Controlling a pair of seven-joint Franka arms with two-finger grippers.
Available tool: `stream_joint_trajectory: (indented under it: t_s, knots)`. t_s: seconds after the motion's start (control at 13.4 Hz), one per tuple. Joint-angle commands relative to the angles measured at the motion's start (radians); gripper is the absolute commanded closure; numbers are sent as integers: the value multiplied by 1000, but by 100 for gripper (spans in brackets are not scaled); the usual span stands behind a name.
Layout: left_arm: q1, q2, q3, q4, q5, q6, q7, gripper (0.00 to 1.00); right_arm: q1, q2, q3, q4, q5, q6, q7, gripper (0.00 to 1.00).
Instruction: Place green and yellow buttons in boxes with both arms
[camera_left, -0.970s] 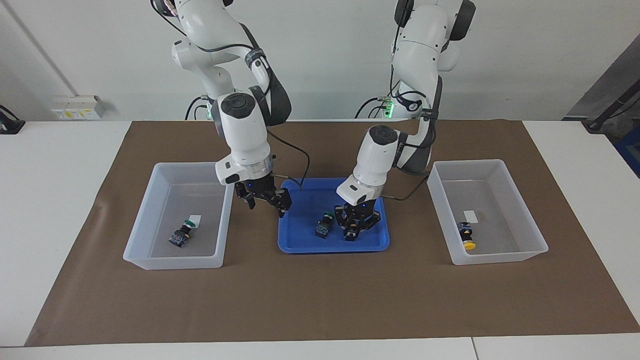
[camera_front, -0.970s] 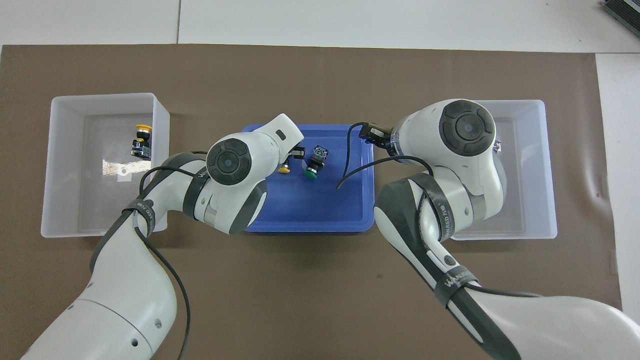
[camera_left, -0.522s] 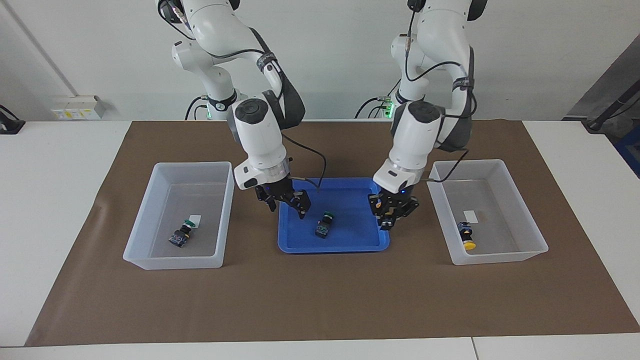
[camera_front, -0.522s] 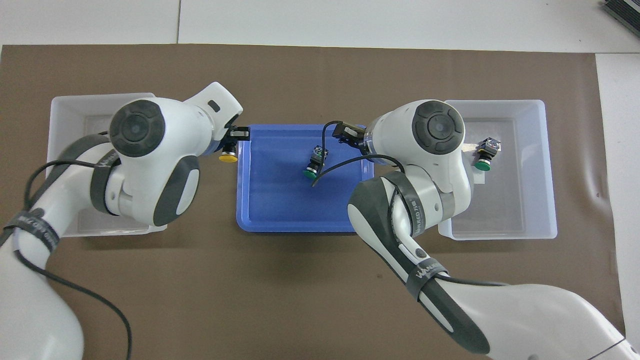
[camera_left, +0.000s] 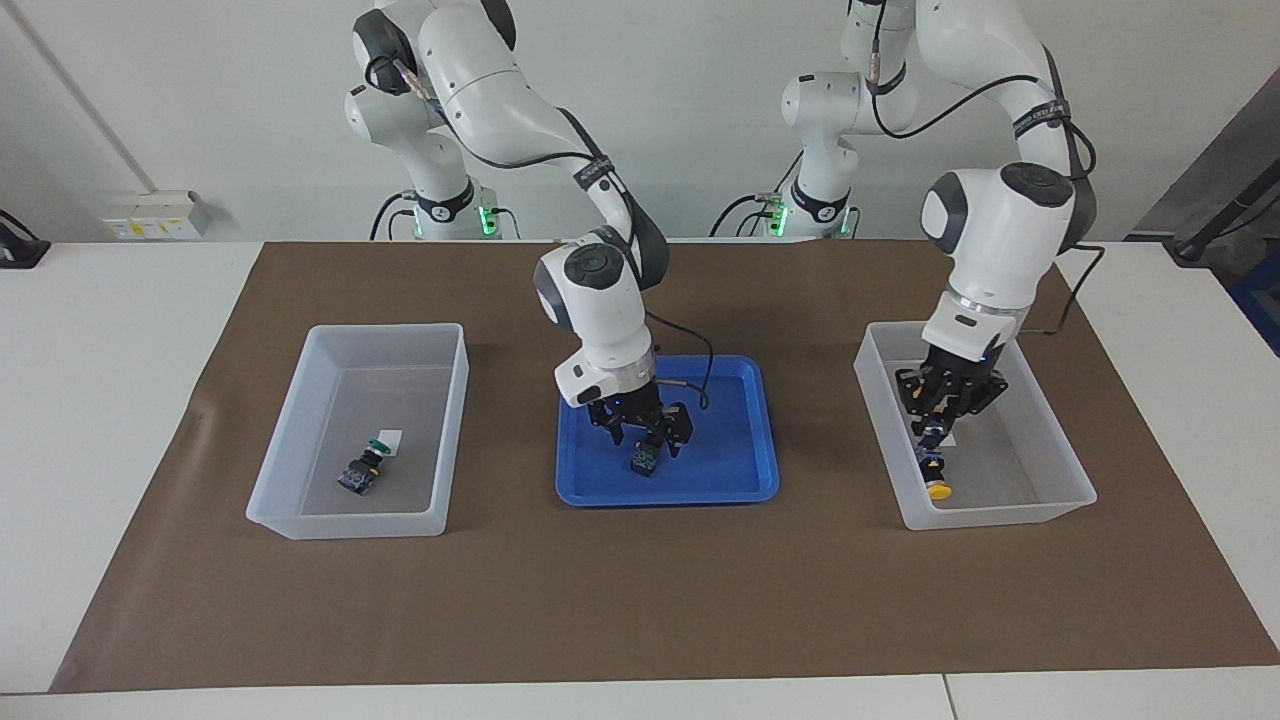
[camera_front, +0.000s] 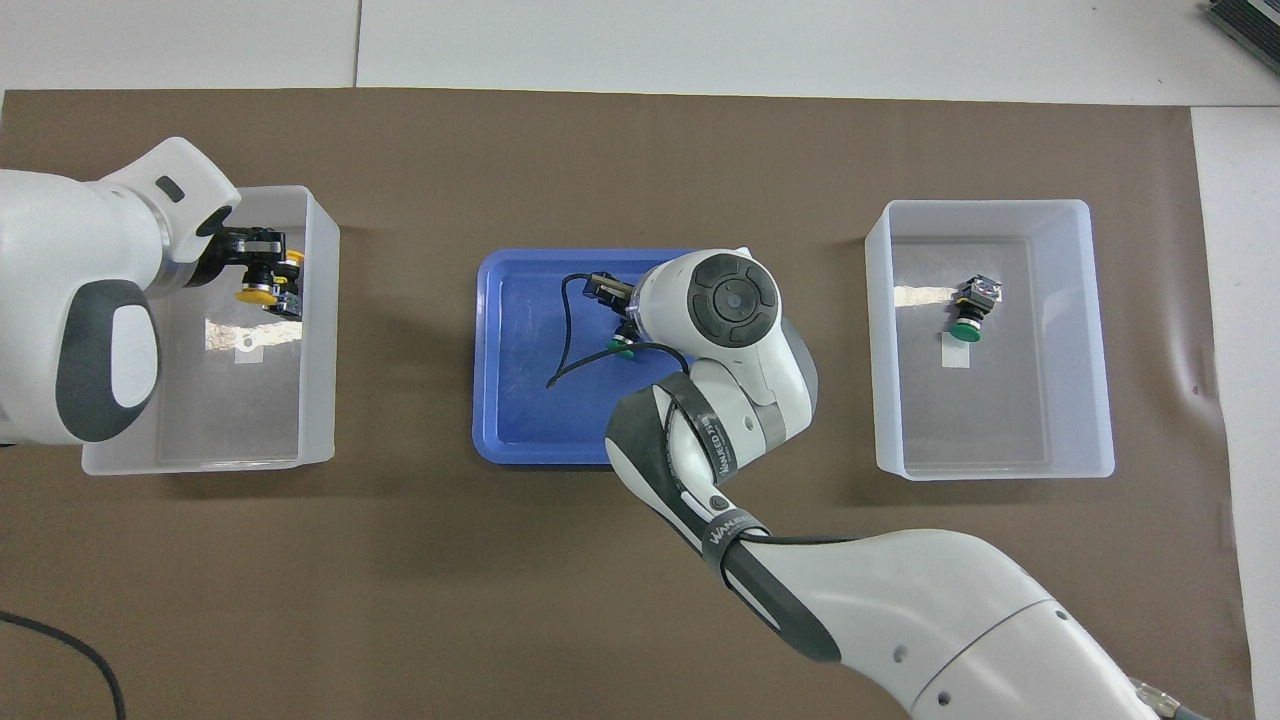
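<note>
My left gripper (camera_left: 938, 425) hangs above the box (camera_left: 1052, 432) at the left arm's end of the table, shut on a yellow button (camera_front: 252, 294). A second yellow button (camera_left: 935, 478) lies on that box's floor just under it. My right gripper (camera_left: 648, 438) is low over the blue tray (camera_left: 735, 480), open, its fingers on either side of a green button (camera_left: 645, 459). From overhead my right wrist hides all of that button but its green cap (camera_front: 622, 347). Another green button (camera_left: 362, 470) lies in the box (camera_left: 300, 420) at the right arm's end.
The tray and both boxes sit in a row on a brown mat (camera_left: 640, 600). A black cable (camera_front: 565, 340) from my right wrist loops over the tray. The mat nearer to and farther from the robots than the row is bare.
My left gripper has lifted the yellow button out of the tray and carried it above the box at its end. My right gripper has come down from over the tray's edge to the green button in the tray.
</note>
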Motion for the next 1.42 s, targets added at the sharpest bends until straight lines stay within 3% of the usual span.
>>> stream_joint_trajectory:
  t_s: [0.0, 0.07, 0.15, 0.3, 0.45, 0.52, 0.6, 0.67, 0.75, 1.04, 1.34]
  knots:
    - [62, 27, -13, -16, -11, 88, 34, 100, -4, 30, 5, 13, -37, 29, 2, 0]
    - [68, 56, -13, -18, -13, 132, 34, 100, -13, 31, 5, 9, -40, 39, -8, 0]
    - [77, 85, -13, -16, -11, 167, 34, 100, -8, 30, 5, 6, -40, 37, -10, 16]
    - [83, 145, -13, -12, -11, 232, 37, 100, -4, 30, 5, 1, -39, 20, -2, 100]
    - [83, 202, -13, -10, -11, 284, 52, 100, -4, 24, 5, 19, -37, -43, 7, 100]
    - [85, 217, -13, -12, -11, 292, 64, 94, -5, 19, 5, 33, -39, -77, 2, 100]
    - [94, 218, -13, -9, -11, 284, 69, 71, -14, -1, 5, 36, -39, -100, -1, 100]
    - [98, 218, -13, -7, -11, 283, 69, 40, -25, -27, 4, 36, -39, -124, -5, 100]
    - [100, 218, -13, -9, -11, 284, 72, 2, -40, -77, -1, 35, -37, -170, -22, 100]
    - [102, 156, -11, -9, -11, 215, 71, 0, -189, -249, -1, 13, -34, -356, -244, 100]
    - [86, -27, -13, -50, -11, 16, 71, 0, -373, -378, -2, -121, -36, -433, -702, 100]
